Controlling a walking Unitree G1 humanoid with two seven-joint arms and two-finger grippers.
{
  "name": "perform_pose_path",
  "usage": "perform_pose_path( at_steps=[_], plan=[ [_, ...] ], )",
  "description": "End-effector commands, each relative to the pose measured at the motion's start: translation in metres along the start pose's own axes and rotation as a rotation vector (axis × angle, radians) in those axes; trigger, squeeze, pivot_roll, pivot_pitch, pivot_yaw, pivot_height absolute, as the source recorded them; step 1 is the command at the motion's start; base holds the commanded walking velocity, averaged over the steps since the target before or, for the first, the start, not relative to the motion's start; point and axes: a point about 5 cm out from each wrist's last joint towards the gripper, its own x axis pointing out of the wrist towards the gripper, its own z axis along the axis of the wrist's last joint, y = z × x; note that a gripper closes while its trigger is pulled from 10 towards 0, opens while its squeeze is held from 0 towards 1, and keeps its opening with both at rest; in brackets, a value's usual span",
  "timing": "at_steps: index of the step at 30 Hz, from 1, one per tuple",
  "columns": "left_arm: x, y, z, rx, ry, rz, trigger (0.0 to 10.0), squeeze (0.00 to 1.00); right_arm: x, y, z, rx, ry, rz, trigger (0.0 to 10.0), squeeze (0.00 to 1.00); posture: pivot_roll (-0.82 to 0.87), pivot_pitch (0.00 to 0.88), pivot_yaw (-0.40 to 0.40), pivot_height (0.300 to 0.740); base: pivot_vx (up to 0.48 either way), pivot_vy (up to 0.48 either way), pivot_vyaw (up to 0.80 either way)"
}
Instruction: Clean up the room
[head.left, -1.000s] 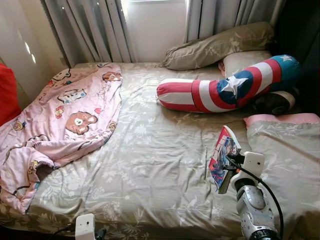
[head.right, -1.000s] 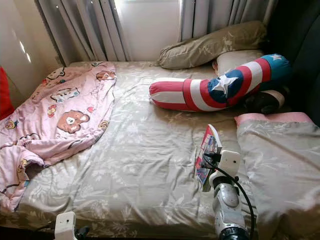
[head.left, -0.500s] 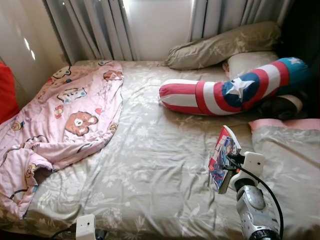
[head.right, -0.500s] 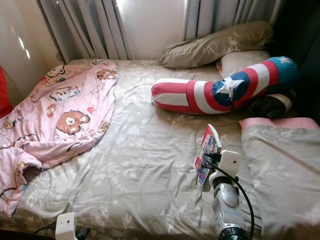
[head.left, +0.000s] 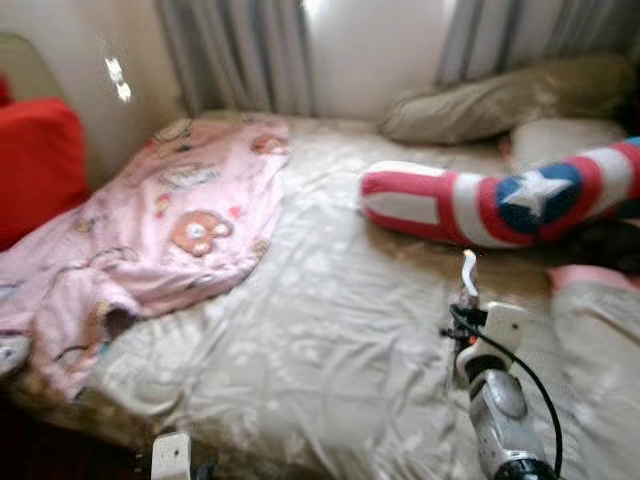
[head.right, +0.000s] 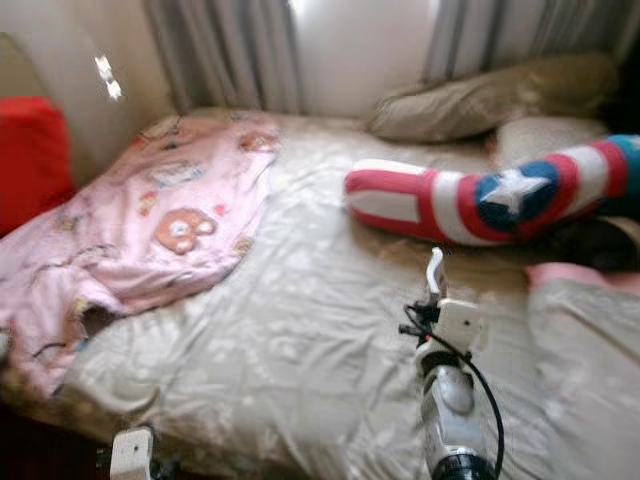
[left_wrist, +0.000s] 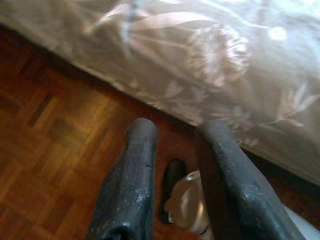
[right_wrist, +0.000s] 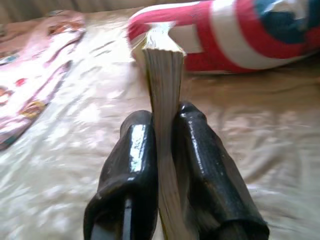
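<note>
Right gripper (right_wrist: 162, 150): I note it pinching a thin pale-paged book (right_wrist: 162, 65) edge-on above the beige floral bed (head.left: 300, 340); carrying step, needs a shelf.

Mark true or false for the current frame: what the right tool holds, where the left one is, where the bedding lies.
1. The right tool is clamped on a book. True.
2. The left tool is gripping the bed sheet. False: it holds nothing and hangs over the wooden floor beside the bed.
3. The pink blanket lies on the robot's left side of the bed. True.
4. The striped star bolster lies on the floor. False: it is on the bed.
</note>
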Motion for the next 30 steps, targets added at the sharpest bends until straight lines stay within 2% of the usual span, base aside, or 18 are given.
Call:
perform_pose_path(
  at_steps=[1,10,19,30],
  plan=[
    [0.001,-0.001,0.002,0.017,0.000,-0.002,10.0,0.00,0.003,0.002,0.012,0.006,-0.055,0.012,10.0,0.00,0.03,0.000,0.036,0.734,0.000,0.000,0.00],
    [0.002,-0.003,0.005,0.015,-0.018,-0.006,10.0,0.00,0.004,0.003,0.013,0.019,-0.057,0.013,10.0,0.00,0.03,0.000,0.034,0.734,0.000,0.000,0.00],
    [0.006,-0.008,0.018,0.012,-0.068,-0.027,10.0,0.00,0.004,-0.006,0.011,0.009,-0.037,-0.048,10.0,0.00,0.03,0.000,0.034,0.734,0.000,0.000,0.00],
    [0.005,-0.009,0.013,0.013,-0.048,-0.027,10.0,0.00,0.004,-0.004,0.009,0.016,-0.024,-0.042,10.0,0.00,0.03,0.000,0.037,0.734,0.000,0.000,-0.64]
  ],
)
